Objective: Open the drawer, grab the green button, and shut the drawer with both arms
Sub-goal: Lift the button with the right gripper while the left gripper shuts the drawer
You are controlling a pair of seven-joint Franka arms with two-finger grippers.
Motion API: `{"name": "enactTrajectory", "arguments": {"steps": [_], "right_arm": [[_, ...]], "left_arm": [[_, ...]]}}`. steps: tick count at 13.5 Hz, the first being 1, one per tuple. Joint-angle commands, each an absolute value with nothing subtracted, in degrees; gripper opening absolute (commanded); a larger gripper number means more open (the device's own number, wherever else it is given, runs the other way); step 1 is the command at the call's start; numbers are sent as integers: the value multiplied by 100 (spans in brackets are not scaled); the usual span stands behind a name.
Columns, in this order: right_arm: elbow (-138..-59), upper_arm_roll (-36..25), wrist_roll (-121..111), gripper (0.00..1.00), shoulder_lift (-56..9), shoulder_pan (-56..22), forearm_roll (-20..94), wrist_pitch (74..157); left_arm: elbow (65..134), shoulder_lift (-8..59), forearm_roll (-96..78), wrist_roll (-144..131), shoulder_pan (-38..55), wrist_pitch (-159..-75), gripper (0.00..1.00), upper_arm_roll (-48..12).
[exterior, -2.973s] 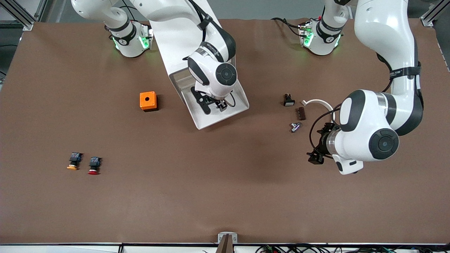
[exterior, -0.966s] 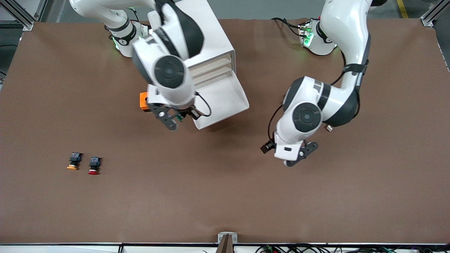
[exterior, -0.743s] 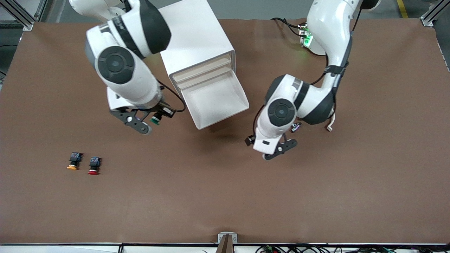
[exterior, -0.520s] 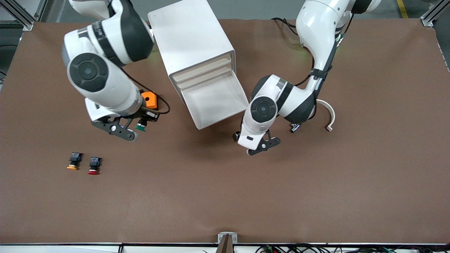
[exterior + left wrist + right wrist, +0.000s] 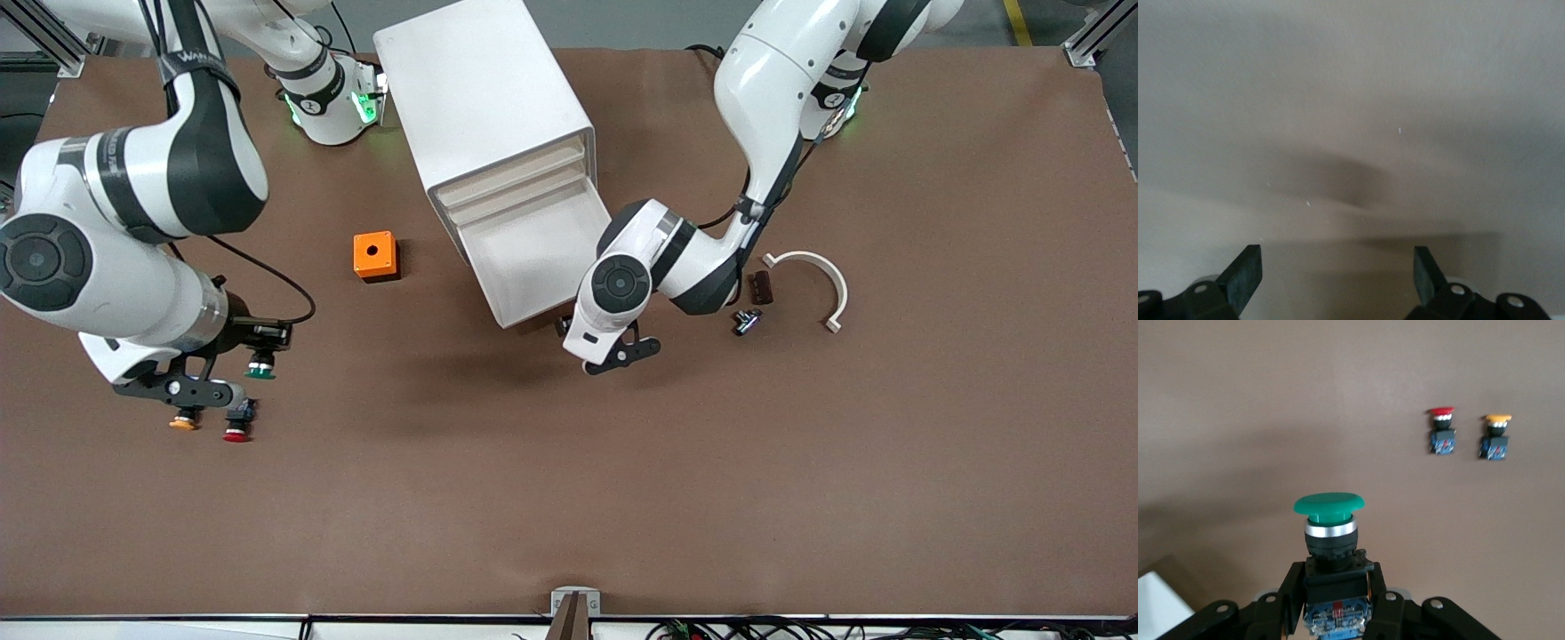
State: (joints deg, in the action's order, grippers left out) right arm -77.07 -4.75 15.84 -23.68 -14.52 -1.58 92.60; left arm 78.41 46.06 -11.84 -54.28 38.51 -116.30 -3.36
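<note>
Right pincer (image 5: 233,378) gripping button (image 5: 260,366) now by red button (image 5: 236,433), left pincer (image 5: 613,351) spread, nearer drawer (image 5: 542,267)

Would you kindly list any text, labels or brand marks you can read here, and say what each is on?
"WAN...": white lettering on the black band around the right white robot arm, only partly legible.
Printed mark on the white base of that arm: too small to read.
No text shows on the white drawer cabinet or the green-capped push button.

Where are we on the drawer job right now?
Done: drawer is open and empty. In hand: right gripper holds the green button over the table beside the red and orange ones. Left: close the drawer; left gripper, jaws open, waits at its front.
</note>
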Motion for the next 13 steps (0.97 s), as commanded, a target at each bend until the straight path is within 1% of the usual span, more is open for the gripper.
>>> {"name": "enactTrajectory", "arguments": {"steps": [1, 4, 7, 10, 13], "right_arm": [[-8155, -378, 1109, 12, -2373, -1170, -299, 9807], [-8437, -378, 1011, 13, -2592, -1002, -325, 10405], [-8455, -378, 1011, 14, -2926, -844, -360, 10537], [-8455, -378, 1011, 14, -3294, -730, -369, 10888], [-8455, -378, 1011, 15, -3638, -668, -413, 11223]], "left_arm": [[7980, 4570, -1476, -5431, 4051, -11698, 100, -334], [7998, 4544, -1722, -5756, 4350, -11681, 100, -334], [8077, 4544, -1880, -5993, 4605, -11646, 100, -343], [8200, 4535, -2258, -6230, 4728, -11637, 100, -518], [8270, 4518, -2276, -6511, 4834, -11637, 100, -650]]}}
